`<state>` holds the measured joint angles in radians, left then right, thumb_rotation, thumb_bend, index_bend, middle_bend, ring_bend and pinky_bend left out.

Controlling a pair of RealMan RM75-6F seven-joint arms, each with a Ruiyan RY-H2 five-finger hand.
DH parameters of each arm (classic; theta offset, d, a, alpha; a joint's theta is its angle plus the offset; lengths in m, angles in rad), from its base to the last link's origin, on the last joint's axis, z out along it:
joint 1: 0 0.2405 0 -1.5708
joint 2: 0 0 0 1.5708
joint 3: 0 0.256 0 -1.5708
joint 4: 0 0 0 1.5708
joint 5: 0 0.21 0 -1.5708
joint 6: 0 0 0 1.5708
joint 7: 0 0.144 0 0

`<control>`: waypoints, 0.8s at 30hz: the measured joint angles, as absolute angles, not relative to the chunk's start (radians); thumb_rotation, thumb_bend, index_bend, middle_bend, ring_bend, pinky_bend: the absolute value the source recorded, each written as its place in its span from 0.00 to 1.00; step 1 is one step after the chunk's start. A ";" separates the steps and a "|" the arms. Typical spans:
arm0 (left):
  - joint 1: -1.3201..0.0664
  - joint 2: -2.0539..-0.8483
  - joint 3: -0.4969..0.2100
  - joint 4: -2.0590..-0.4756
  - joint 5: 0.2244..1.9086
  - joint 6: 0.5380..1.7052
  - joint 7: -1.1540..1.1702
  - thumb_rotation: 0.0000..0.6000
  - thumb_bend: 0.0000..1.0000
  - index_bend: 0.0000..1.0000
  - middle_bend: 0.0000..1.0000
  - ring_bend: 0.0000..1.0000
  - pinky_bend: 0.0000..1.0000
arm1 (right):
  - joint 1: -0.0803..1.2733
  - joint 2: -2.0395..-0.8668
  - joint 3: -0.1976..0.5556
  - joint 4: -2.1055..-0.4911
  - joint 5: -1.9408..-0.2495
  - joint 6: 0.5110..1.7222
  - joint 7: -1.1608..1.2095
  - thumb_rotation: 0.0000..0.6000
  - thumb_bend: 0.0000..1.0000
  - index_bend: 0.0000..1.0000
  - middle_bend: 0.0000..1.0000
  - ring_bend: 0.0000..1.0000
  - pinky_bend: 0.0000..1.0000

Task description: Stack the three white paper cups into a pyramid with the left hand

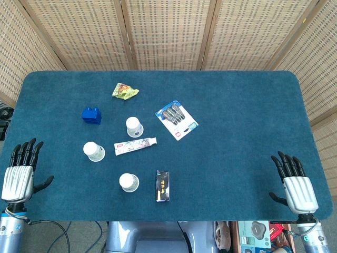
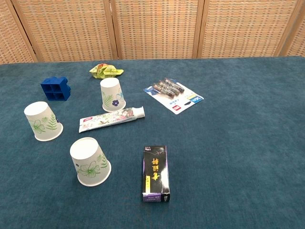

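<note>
Three white paper cups with floral prints stand upside down and apart on the blue table. One cup [image 1: 135,126] [image 2: 112,94] is in the middle, another [image 1: 93,151] [image 2: 43,121] sits to the left, and the third [image 1: 128,182] [image 2: 89,161] is nearest the front edge. My left hand [image 1: 20,171] rests at the table's front left, fingers spread, holding nothing, well left of the cups. My right hand [image 1: 294,181] lies at the front right, fingers apart and empty. Neither hand shows in the chest view.
A toothpaste tube [image 1: 135,145] [image 2: 111,118] lies between the cups. A blue block [image 1: 91,115] [image 2: 55,88] and a green-yellow wrapper [image 1: 124,91] [image 2: 105,71] are behind them. A black box [image 1: 162,185] [image 2: 155,173] and a blister pack [image 1: 177,120] [image 2: 173,94] lie to the right.
</note>
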<state>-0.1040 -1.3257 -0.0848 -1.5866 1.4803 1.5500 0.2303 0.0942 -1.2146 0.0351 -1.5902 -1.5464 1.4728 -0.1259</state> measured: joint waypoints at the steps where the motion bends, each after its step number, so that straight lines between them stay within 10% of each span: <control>1: -0.104 -1.326 -0.084 -1.586 1.480 1.550 0.231 1.00 0.20 0.00 0.00 0.00 0.00 | 0.094 -1.216 0.036 -1.587 -1.550 1.477 -0.121 1.00 0.09 0.00 0.00 0.00 0.00; 24: -0.105 -1.325 -0.085 -1.588 1.481 1.550 0.229 1.00 0.20 0.00 0.00 0.00 0.00 | 0.088 -1.214 0.038 -1.585 -1.550 1.486 -0.113 1.00 0.09 0.00 0.00 0.00 0.00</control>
